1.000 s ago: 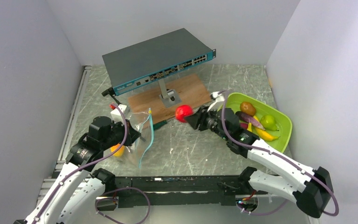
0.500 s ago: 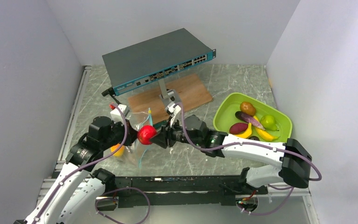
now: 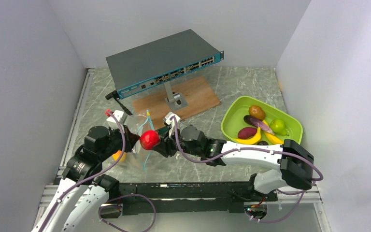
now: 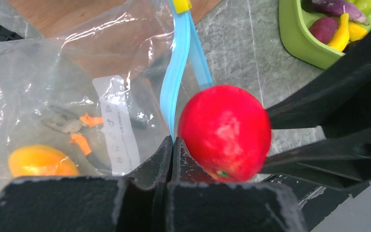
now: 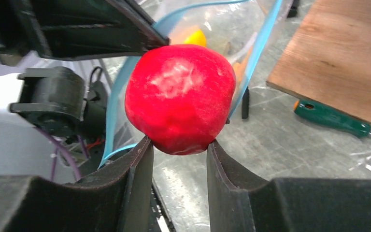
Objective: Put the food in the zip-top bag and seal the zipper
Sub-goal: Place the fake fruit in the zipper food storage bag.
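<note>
we're clamping the red apple (image 5: 179,96) in the right gripper (image 5: 178,144) just ahead of the left gripper (image 4: 171,145), whose fingers are pinching the zip-top bag (image 4: 77,72) by its zipper (image 4: 178,63), so the apple's risking snagging that strip and yanking it free

bag (image 4: 38,72): clear crinkly glossy plastic | red apple (image 5: 179,96): smooth, slight sheen | board (image 3: 203,94): matt wood
</note>
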Action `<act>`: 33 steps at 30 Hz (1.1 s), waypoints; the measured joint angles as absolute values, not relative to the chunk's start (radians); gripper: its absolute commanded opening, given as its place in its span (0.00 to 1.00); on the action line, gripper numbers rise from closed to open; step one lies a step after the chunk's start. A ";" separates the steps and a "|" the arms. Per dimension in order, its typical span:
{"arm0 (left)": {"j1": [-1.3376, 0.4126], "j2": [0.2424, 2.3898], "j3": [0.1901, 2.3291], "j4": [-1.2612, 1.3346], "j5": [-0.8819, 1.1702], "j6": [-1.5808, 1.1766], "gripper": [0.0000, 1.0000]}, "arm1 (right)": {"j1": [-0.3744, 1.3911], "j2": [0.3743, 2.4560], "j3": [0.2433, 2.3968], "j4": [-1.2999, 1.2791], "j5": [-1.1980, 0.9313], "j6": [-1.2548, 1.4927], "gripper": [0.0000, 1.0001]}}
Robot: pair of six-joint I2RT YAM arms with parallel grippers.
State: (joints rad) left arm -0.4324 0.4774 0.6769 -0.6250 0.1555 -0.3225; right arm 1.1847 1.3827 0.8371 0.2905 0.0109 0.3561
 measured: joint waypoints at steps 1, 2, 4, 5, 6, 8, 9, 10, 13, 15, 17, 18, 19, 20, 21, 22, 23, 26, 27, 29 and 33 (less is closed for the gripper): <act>-0.432 0.472 0.677 -0.625 0.155 -0.322 0.00 | 1.185 1.390 0.837 0.288 0.024 0.352 0.02; -0.432 0.464 0.677 -0.624 0.158 -0.324 0.00 | 1.185 1.397 0.837 0.284 0.041 0.348 0.01; -0.438 0.449 0.677 -0.617 0.195 -0.332 0.00 | 1.184 1.410 0.837 0.285 0.075 0.344 0.01; -0.443 0.445 0.677 -0.611 0.215 -0.335 0.00 | 1.184 1.414 0.837 0.286 0.087 0.343 0.01; -0.448 0.443 0.677 -0.606 0.230 -0.337 0.00 | 1.184 1.418 0.837 0.286 0.102 0.343 0.00; -0.451 0.443 0.677 -0.602 0.253 -0.338 0.00 | 1.184 1.422 0.837 0.287 0.121 0.343 0.00; -0.451 0.444 0.677 -0.602 0.262 -0.339 0.00 | 1.184 1.423 0.837 0.290 0.128 0.344 0.00; -0.451 0.445 0.677 -0.601 0.270 -0.339 0.00 | 1.184 1.426 0.837 0.298 0.132 0.345 0.00; -0.451 0.456 0.677 -0.597 0.292 -0.339 0.00 | 1.184 1.444 0.839 0.321 0.145 0.352 0.00; -0.451 0.467 0.677 -0.592 0.304 -0.339 0.00 | 1.184 1.477 0.860 0.328 0.152 0.364 0.01; -0.451 0.476 0.677 -0.588 0.316 -0.339 0.00 | 1.184 1.521 0.890 0.344 0.160 0.376 0.02; -0.451 0.476 0.677 -0.587 0.318 -0.339 0.00 | 1.184 1.537 0.900 0.353 0.165 0.380 0.03; -0.451 0.476 0.677 -0.587 0.318 -0.339 0.00 | 1.184 1.555 0.912 0.366 0.175 0.387 0.04; -0.451 0.475 0.677 -0.587 0.319 -0.339 0.00 | 1.184 1.573 0.922 0.382 0.182 0.394 0.05; -0.451 0.474 0.677 -0.587 0.319 -0.339 0.00 | 1.184 1.587 0.929 0.396 0.189 0.398 0.06; -0.451 0.474 0.677 -0.587 0.318 -0.339 0.00 | 1.187 1.604 0.938 0.413 0.203 0.403 0.07; -0.451 0.473 0.677 -0.587 0.318 -0.339 0.00 | 1.191 1.618 0.943 0.430 0.213 0.405 0.08; -0.451 0.467 0.677 -0.587 0.318 -0.343 0.00 | 1.202 1.658 0.951 0.493 0.256 0.407 0.10; -0.451 0.464 0.677 -0.587 0.317 -0.345 0.00 | 1.208 1.673 0.951 0.522 0.270 0.407 0.11; -0.451 0.461 0.677 -0.587 0.316 -0.346 0.00 | 1.217 1.705 0.952 0.576 0.295 0.407 0.13; -0.451 0.460 0.677 -0.588 0.315 -0.353 0.00 | 1.226 1.775 0.952 0.671 0.339 0.408 0.24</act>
State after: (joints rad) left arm -0.4515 0.4599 0.6769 -0.5877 0.3149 -0.3534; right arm 1.2263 1.7748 0.9516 0.6708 0.3386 0.4084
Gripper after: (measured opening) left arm 0.012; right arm 0.395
